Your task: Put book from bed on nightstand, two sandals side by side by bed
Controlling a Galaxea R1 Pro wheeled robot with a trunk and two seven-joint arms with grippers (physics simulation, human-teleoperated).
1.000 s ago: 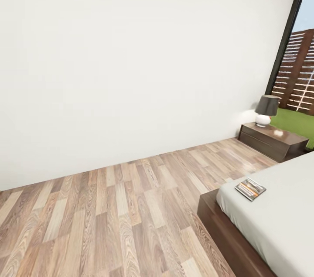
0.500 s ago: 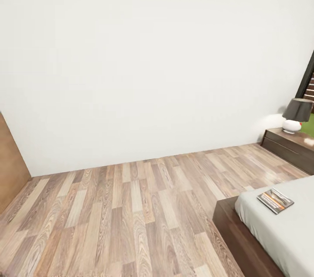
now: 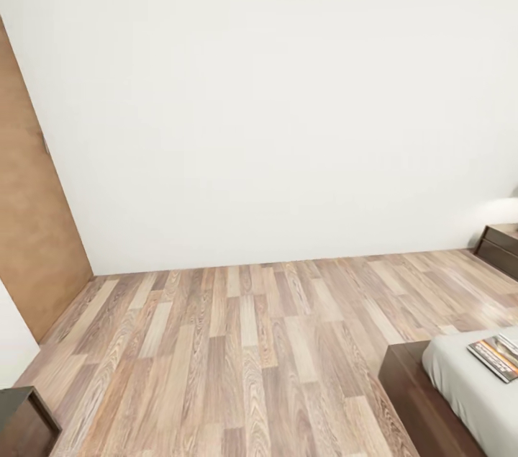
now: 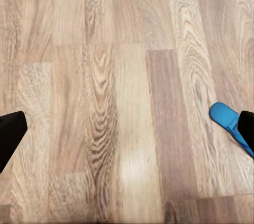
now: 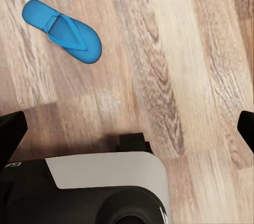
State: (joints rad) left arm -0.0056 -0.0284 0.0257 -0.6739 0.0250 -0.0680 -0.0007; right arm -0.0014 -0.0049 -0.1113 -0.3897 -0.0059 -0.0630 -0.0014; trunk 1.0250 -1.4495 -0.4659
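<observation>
A robot on its way across the bedroom: the thin, glossy book [image 3: 496, 358] lies flat near the corner of the pale bed [image 3: 471, 388], above its dark wooden frame, with the glossy nightstand [image 3: 500, 250] beyond at the white wall. One flat blue sandal [image 5: 62, 30] rests on the grained plank floor [image 3: 244, 342] near the robot's base; the rounded end of a sandal [image 4: 228, 123] shows under the left arm. Left tool [image 4: 127, 128] and right tool [image 5: 127, 123] both hang released, empty. With the sandals down by the base, a careless roll could nudge or run over one; the thin book may prove awkward to pinch.
</observation>
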